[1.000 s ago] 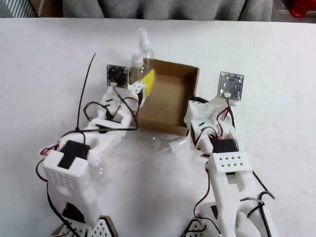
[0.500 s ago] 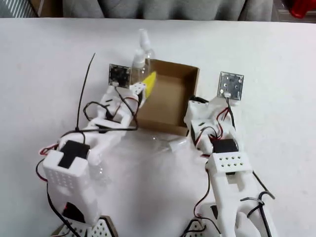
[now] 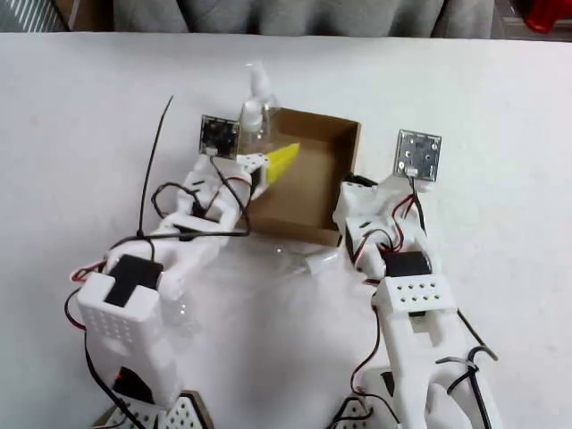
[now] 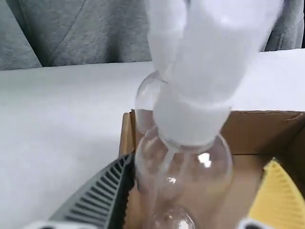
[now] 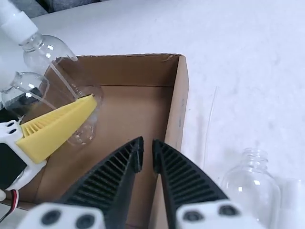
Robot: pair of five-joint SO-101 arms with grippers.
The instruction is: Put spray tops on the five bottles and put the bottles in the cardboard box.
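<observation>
Landmark for all positions: cardboard box [image 3: 308,192], open side up on the counter [image 3: 465,98].

Left gripper [image 4: 200,161]: over the box's far corner on the left arm's side. Jaws spread. A clear capped bottle [image 4: 183,167] sits between them. The grey jaw is close against the bottle's side and the yellow jaw stands apart from it, so nothing is pinched. The bottle is tilted with its base down inside the box, and its white spray top [image 4: 200,86] is fitted. Judgement: the spread fits a drop-off, with the bottle left to settle against the corner walls.

Second capped bottle [image 4: 145,98]: just behind the first, at the same corner. Cannot tell whether it is inside the far wall or just outside it.

Right gripper [image 5: 147,143]: above the box's right side wall. Jaws all but pressed together, holding nothing. Judgement: parked out of the left arm's way.

Uncapped bottle [image 5: 249,183]: on the counter just outside the right side wall, neck open. A loose spray top [image 3: 320,263] lies beside it, and a thin dip tube [image 5: 209,124] lies along the box's outer side wall.

Progress (judgement): the open-necked bottle needs its top before boxing, and the right gripper is nearest to it. Risk: the clear, round bottle may roll when nudged.
</observation>
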